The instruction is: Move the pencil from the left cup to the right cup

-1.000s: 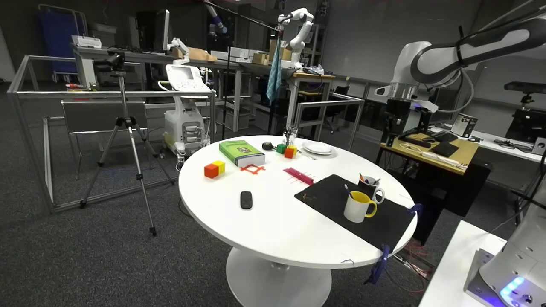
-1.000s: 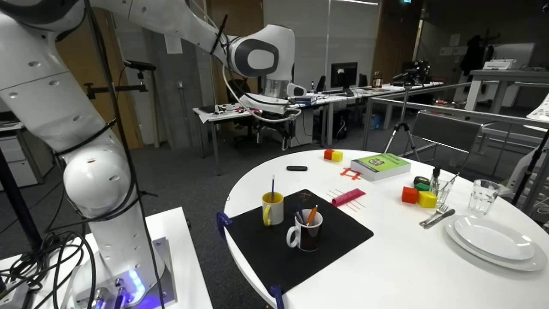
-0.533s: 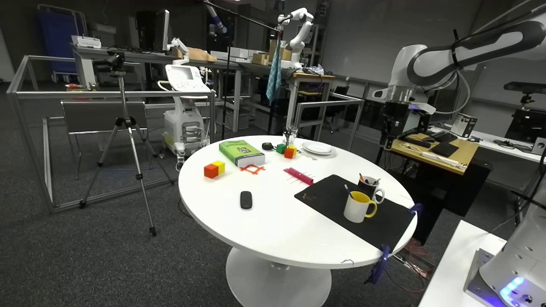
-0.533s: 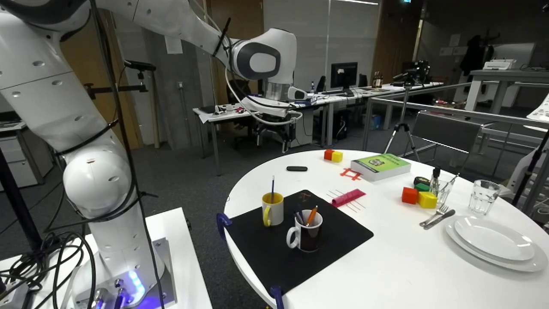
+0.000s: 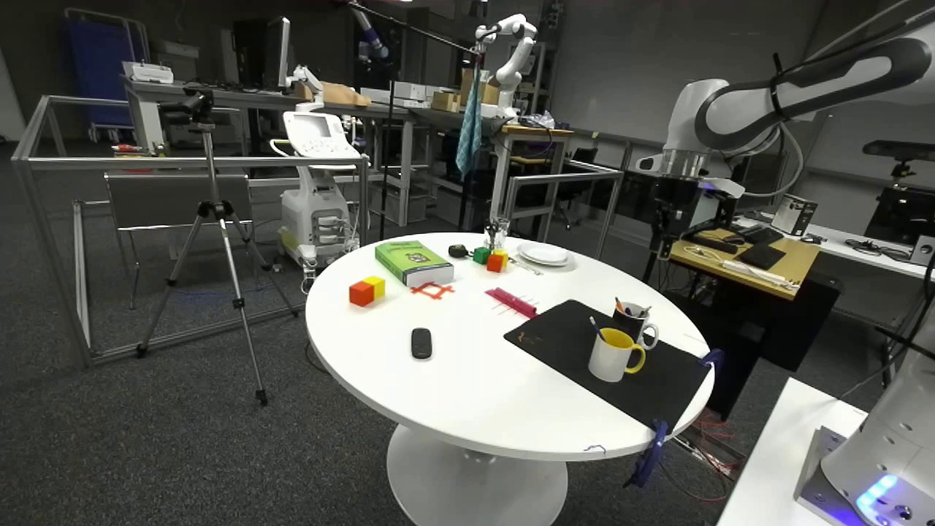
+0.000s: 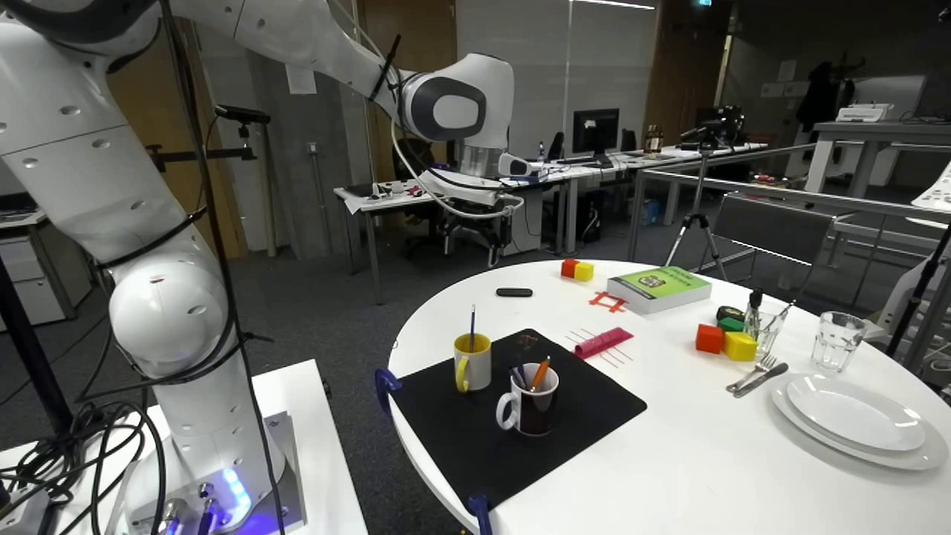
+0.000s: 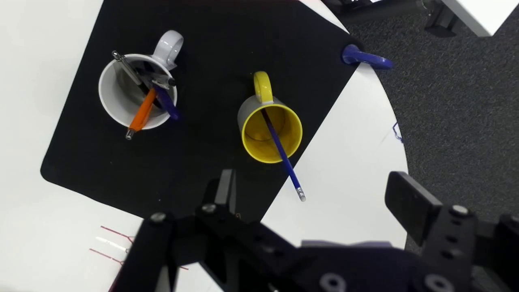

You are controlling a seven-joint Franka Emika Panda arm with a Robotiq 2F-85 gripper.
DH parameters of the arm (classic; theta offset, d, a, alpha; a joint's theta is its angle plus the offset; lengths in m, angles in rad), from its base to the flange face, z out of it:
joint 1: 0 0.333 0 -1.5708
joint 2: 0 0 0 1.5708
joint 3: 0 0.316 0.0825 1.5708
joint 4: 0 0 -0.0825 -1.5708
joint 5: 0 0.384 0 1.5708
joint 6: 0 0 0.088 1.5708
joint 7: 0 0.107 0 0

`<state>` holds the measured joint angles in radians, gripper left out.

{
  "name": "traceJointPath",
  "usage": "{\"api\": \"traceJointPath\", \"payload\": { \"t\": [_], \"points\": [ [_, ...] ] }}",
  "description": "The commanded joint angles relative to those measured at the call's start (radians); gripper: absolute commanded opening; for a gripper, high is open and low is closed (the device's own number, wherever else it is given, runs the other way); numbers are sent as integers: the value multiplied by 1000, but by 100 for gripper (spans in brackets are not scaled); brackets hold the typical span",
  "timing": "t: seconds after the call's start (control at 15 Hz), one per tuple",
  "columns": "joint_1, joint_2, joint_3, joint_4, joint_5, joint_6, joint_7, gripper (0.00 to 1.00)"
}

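Observation:
The left cup, white outside with a yellow inside and yellow handle, stands upright on a black mat in both exterior views (image 5: 608,359) (image 6: 480,369) and in the wrist view (image 7: 256,136). A blue pencil (image 7: 284,159) leans in it, eraser end up and past the rim; it also shows in both exterior views (image 5: 597,329) (image 6: 472,327). The right cup (image 6: 538,413), dark outside with white handle and inside, stands beside it (image 7: 114,97) holding several pens. My gripper (image 7: 312,182) is open and empty, high above the table, its fingers on either side of the pencil's end in the wrist view.
The black mat (image 6: 461,431) is held by blue clamps (image 6: 386,388) at the table edge. A pink roll (image 6: 603,342), green book (image 6: 660,288), coloured cubes (image 6: 710,338), black remote (image 6: 514,292), glasses (image 6: 838,340), cutlery and plates (image 6: 854,412) lie farther off on the round white table.
My arm and open gripper have come down a little. The cups, pencil and other things have not moved.

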<state>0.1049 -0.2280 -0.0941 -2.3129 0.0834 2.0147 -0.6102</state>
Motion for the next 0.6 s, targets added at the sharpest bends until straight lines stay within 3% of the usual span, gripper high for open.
{"api": "traceJointPath", "payload": {
  "t": [0.0, 0.53],
  "points": [
    [6, 42, 28, 6, 22, 63, -76, 100],
    [8, 233, 92, 39, 90, 250, -474, 100]
  ]
}}
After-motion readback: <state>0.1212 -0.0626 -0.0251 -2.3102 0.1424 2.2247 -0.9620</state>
